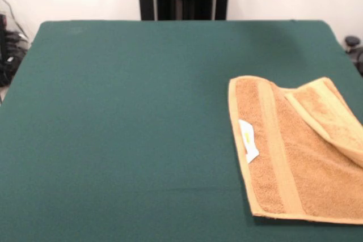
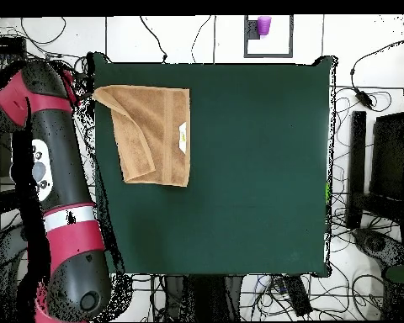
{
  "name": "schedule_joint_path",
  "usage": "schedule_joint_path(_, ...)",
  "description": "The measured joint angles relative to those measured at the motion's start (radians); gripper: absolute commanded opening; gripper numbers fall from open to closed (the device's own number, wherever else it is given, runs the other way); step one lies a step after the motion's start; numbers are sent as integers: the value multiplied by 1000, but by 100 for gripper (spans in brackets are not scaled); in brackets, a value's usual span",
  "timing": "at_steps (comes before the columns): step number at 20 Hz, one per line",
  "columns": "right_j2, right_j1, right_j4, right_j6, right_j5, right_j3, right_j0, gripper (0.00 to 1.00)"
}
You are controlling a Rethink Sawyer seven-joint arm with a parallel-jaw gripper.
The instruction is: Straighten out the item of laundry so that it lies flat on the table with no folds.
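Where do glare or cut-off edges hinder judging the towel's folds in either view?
Front view: the towel runs off the right edge, and the wall behind is washed out. Overhead view: the whole towel shows on the table, evenly lit, no glare.

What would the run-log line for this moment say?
towel: one corner folded over, near table edge | label: showing | arm: drawn back beside table | gripper: not seen | task: not done
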Motion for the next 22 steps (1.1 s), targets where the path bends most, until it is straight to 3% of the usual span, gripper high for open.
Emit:
schedule_joint_path(4, 66, -84, -1, -65, 36, 117, 30, 100)
schedule_joint_path(10, 148, -286, -5, -234, 79, 331, 56, 100)
schedule_joint_path(12, 177, -396, -7, -329, 93, 417, 53, 100)
schedule_joint_path(22, 246, -733, -14, -596, 113, 651, 37, 100)
